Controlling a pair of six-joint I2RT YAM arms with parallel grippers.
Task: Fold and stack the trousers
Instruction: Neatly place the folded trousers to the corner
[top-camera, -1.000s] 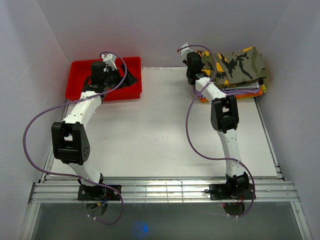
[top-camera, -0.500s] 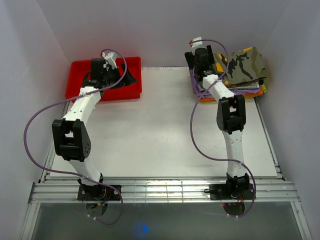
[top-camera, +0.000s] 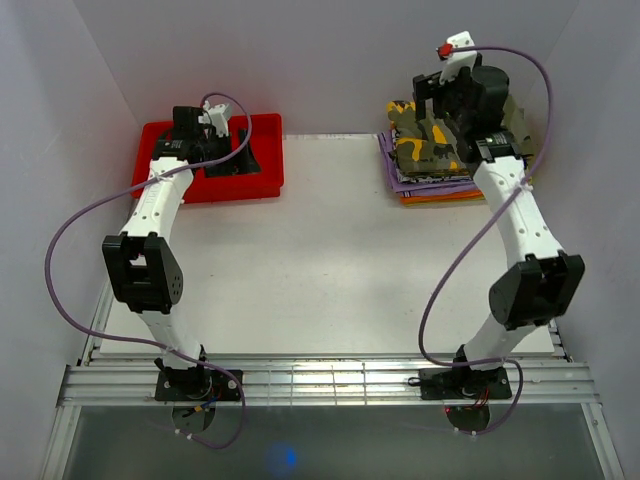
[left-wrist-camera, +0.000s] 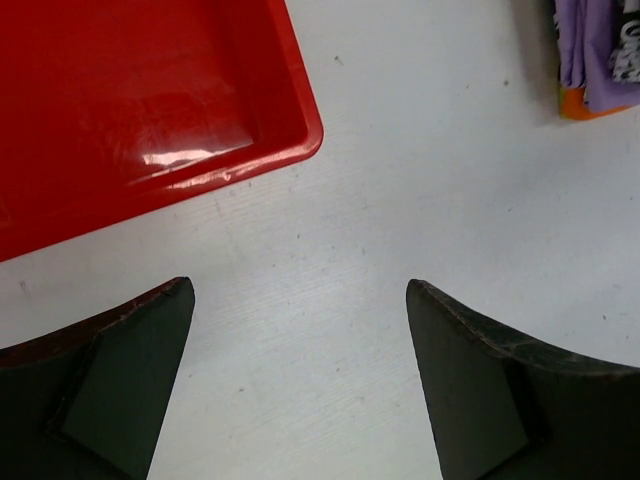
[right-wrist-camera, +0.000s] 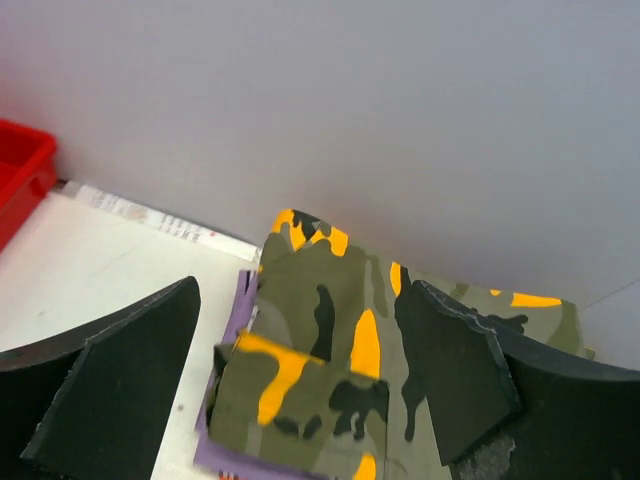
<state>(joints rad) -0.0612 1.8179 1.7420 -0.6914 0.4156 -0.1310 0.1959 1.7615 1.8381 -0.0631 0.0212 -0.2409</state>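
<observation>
A: Where do the trousers sit?

B: Folded on top of the pile in the far right corner of the desk. Under them are a purple garment and an orange garment. The right fingers hover well above, spread wide with nothing between them.

A: So what is the step now?

B: I'd say it is clearing the arm from the pile. The best way is straight up, with the fingers kept wide so neither tip catches the cloth. Only after that should it swing toward the near side. The small upper fold on the near left looks a little askew on the layer beneath. A sideways brush there could drag it off, so I would square it with a light press if it slips.

A: What else is around?

B: The back wall stands right behind the pile and the side wall is just to its right. That leaves little room far or right, and the open way out is near and left. The left fingers are also wide and hold nothing. They hang over the desk at the near right corner of the red tray, well apart from the pile.

A: Is the left arm in the way?

B: Not where it stands.
</observation>
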